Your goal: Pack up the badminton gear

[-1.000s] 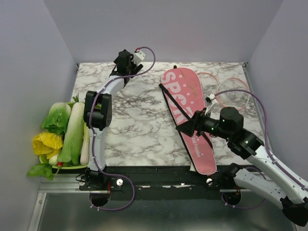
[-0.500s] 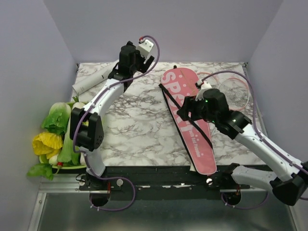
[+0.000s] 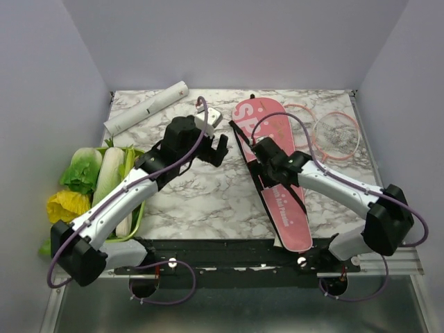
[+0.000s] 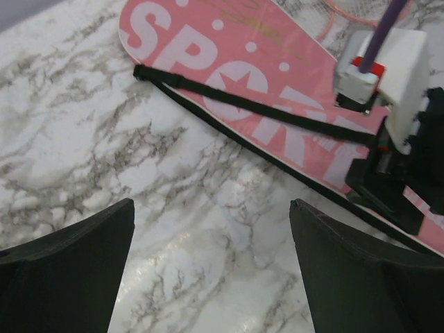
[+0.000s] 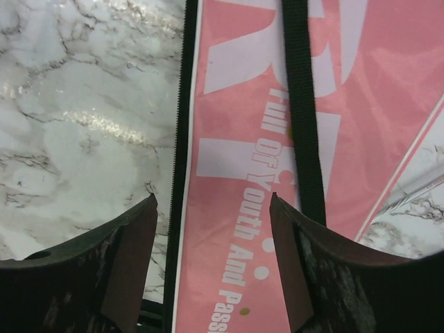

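The long pink "SPORT" cover (image 3: 286, 208) lies flat on the marble table, right of centre, with its black strap (image 4: 243, 104) along it. My right gripper (image 3: 267, 177) hovers open just over the cover (image 5: 236, 173); its fingers straddle the zip edge and hold nothing. My left gripper (image 3: 211, 151) stands wide open above bare marble just left of the cover (image 4: 277, 48), empty. A white tube (image 3: 146, 106) lies at the back left. Pink-framed rackets (image 3: 338, 133) rest at the back right.
A green tray (image 3: 137, 215) of leafy vegetables (image 3: 83, 170) sits at the left edge, beside the left arm. Grey walls close in the table on three sides. The right arm's wrist camera (image 4: 388, 69) shows close to my left gripper (image 4: 211, 208).
The left arm swung from the back-left corner to the table's centre, uncovering the white tube. The right gripper moved down towards the cover's left edge.
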Robot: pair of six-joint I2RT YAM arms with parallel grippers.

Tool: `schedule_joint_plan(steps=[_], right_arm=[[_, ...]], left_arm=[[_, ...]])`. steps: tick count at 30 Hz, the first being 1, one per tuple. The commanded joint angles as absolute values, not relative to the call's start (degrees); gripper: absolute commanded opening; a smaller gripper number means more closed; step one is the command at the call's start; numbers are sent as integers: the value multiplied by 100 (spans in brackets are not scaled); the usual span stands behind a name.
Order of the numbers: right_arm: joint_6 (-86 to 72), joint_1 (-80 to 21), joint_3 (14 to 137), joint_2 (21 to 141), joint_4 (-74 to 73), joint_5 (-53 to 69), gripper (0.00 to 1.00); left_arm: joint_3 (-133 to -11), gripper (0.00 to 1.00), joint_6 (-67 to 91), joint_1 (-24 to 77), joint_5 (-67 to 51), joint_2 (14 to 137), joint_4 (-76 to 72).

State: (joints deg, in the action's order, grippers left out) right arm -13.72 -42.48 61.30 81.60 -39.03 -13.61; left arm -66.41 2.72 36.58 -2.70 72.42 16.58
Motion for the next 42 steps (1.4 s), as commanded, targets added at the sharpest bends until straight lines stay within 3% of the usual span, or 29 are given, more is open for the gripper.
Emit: schedule_joint_plan(steps=[1,9,13,28,29,32,33,36,37,42], right_arm=[[-1458,-4771,6574,8937,-4463,-2194,74],[-2205,-5449,7373,10194,-5193,-3136,74],[-2706,-5642,7769,10835,-6018,-4067,75],[-4078,-5730,8094,11934,-6908,-5176,73],[-4113,-5730,8173,11979,-6934,-5203,70],[-4253,-5739,8287,12111,-6996,-5413,45],[-4315,-5739,8314,12120,-7022,-5466,31],[-4394,-5730,8498,12112,-7145,-5642,12],[-4403,-5730,8551,12077,-7215,-5721,1],[-4211,-5704,8911,11463,-7409,-5897,1]], left_arm=[[-5758,99,1169,3639,-878,6356,2066],[-4519,99,1397,3656,-1028,5125,1819],[-4281,99,1380,3656,-1063,4861,1820],[-3938,99,1397,3656,-1345,4236,1529],[-3938,99,1397,3648,-1345,4228,1529],[-3937,98,1380,3656,-1310,4201,1538],[-3920,98,1380,3665,-1301,4184,1538],[-3911,98,1371,3656,-1239,4149,1538],[-3902,98,1354,3656,-1204,4140,1529],[-3885,98,1336,3656,-1099,3999,1512]])
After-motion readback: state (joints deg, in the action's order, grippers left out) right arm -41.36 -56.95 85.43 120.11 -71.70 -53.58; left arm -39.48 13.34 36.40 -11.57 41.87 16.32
